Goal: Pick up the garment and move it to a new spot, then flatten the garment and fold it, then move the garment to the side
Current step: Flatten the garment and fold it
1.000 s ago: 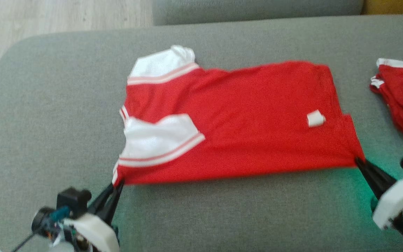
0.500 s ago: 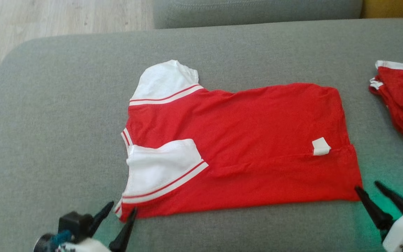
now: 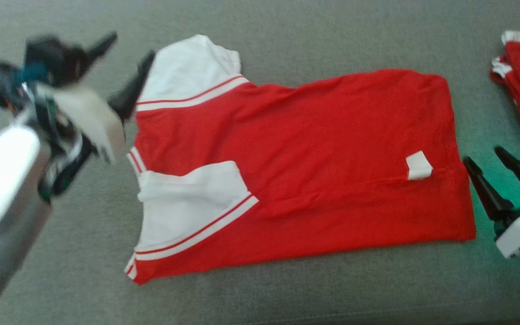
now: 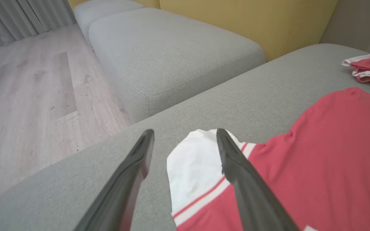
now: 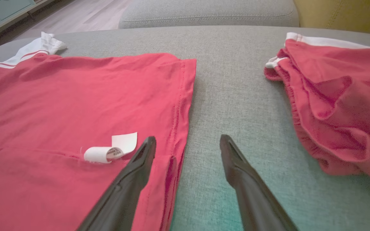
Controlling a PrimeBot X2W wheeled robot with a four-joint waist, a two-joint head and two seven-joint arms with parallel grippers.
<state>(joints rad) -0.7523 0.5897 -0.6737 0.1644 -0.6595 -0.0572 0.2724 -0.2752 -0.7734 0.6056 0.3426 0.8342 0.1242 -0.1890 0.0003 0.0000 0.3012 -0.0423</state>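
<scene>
Red knit garment with white striped sleeves point(image 3: 305, 153), flat on the grey fabric cushion point(image 3: 287, 289). The left gripper point(image 3: 133, 44), fingers wide and empty, hovers beside the far sleeve point(image 3: 188, 72); the right gripper point(image 3: 481, 154), likewise, just off the hem point(image 3: 461, 149). We would pinch both ends level before folding. Long axis runs left–right, sleeves toward our left.

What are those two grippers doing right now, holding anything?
Left gripper: open, holding nothing, near the white sleeve of the shirt.
Right gripper: open, holding nothing, beside the shirt's bottom edge.
</scene>
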